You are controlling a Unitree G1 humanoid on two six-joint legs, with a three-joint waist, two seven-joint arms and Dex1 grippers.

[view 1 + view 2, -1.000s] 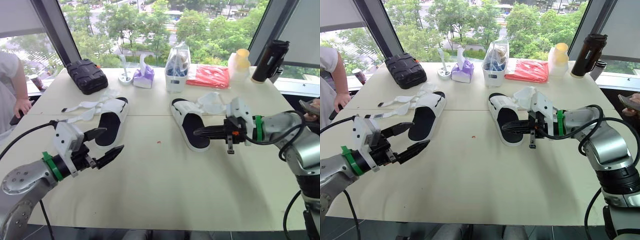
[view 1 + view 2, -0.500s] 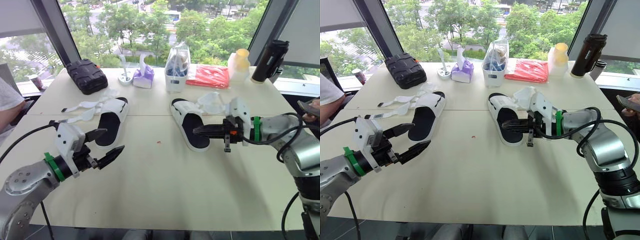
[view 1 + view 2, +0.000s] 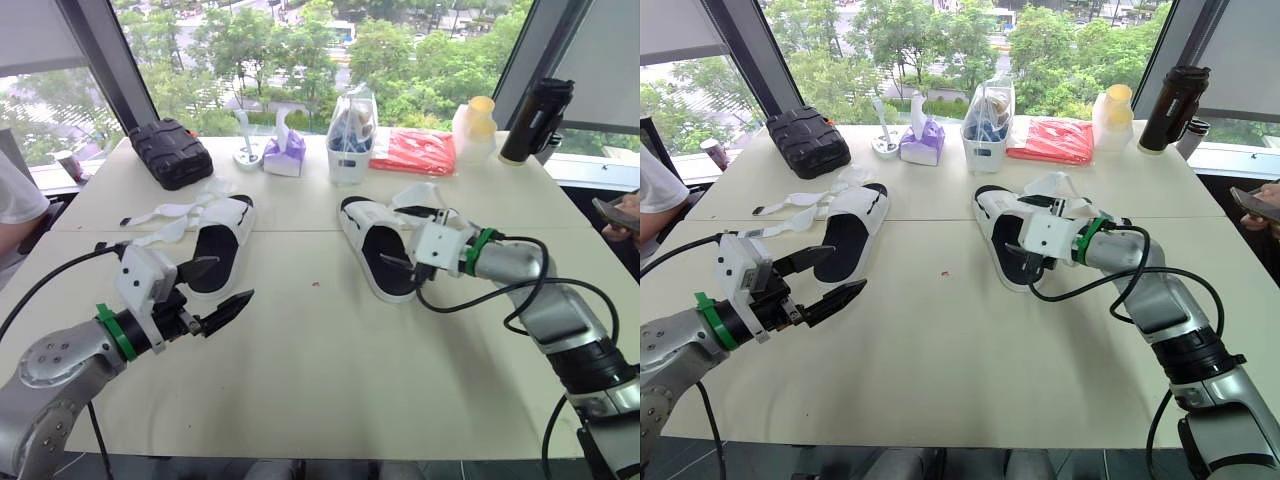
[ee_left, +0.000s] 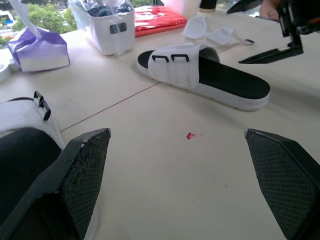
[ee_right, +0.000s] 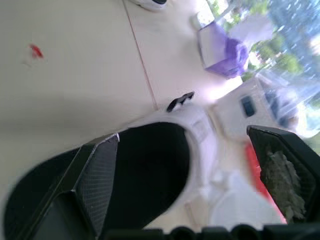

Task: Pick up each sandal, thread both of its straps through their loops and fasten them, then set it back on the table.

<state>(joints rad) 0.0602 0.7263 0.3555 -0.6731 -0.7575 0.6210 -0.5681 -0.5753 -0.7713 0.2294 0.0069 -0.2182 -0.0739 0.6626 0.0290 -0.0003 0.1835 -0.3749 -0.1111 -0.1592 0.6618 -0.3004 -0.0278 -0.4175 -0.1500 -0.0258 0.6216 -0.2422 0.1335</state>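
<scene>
Right gripper (image 5: 183,132) low over the right sandal's (image 3: 368,217) black footbed, fingers (image 5: 95,175) spread wide, left gripper (image 3: 231,280) well left of that sandal above the tabletop (image 3: 330,360), fingers likewise spread

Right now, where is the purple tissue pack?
In the left eye view, the purple tissue pack sits at the far edge of the cream table, just left of centre, between a white stand and a white plastic basket.
</scene>
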